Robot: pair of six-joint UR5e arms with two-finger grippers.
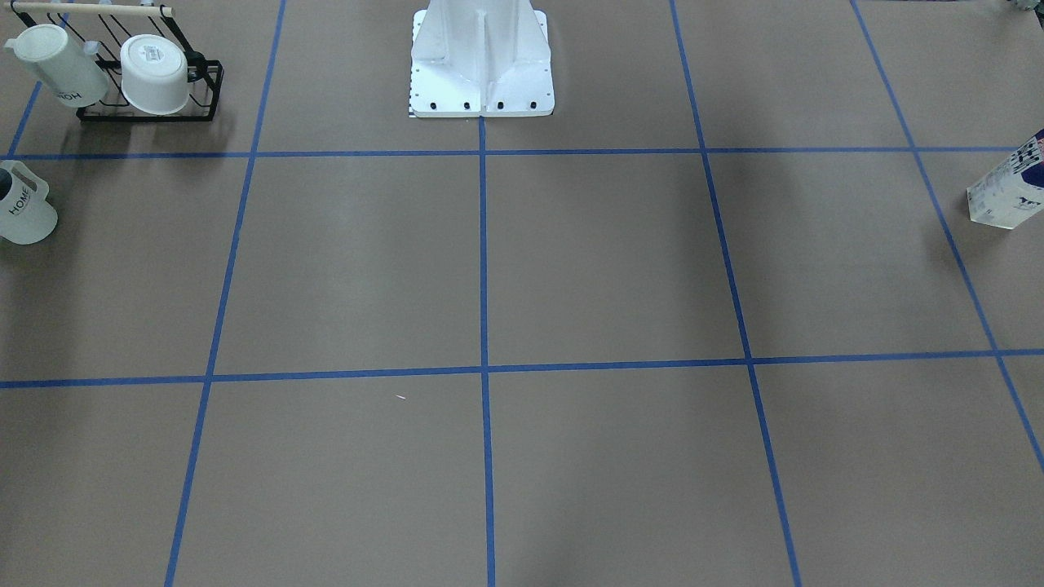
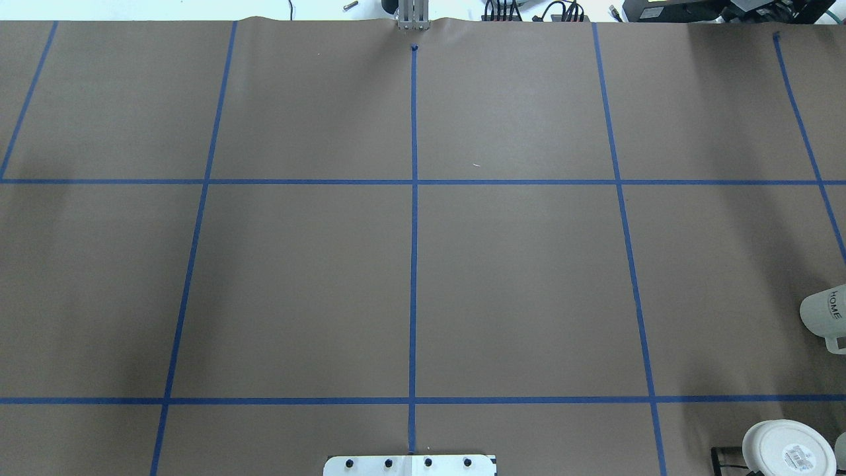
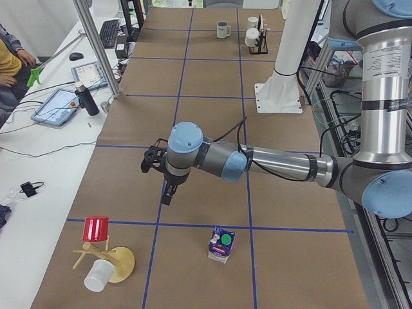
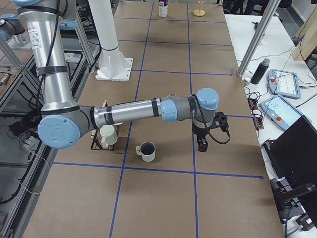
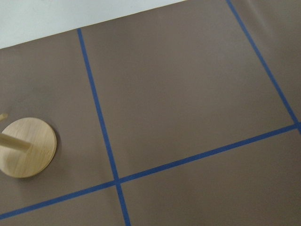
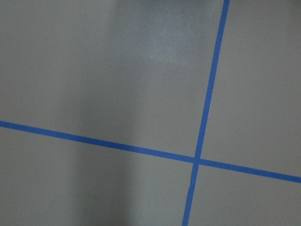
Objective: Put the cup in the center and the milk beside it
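Exterior right view: cup (image 4: 146,151) sits just beside a rack (image 1: 147,116) of lookalike mugs (image 1: 155,75) (easy mix-up), and the milk (image 3: 222,244) could tip. Can't tell whether left pincer (image 3: 166,194) or right pincer (image 4: 202,145) is clenched.

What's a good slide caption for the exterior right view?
Right arm stretched low over the taped table, hand hanging clear of the cup; milk at the far end.

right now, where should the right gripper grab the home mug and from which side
Probably the cup by its rim, coming from straight above. It stands upright with the mouth open, so the jaws can straddle its wall. Choose the wall opposite the handle, so the handle stays clear of the jaws.
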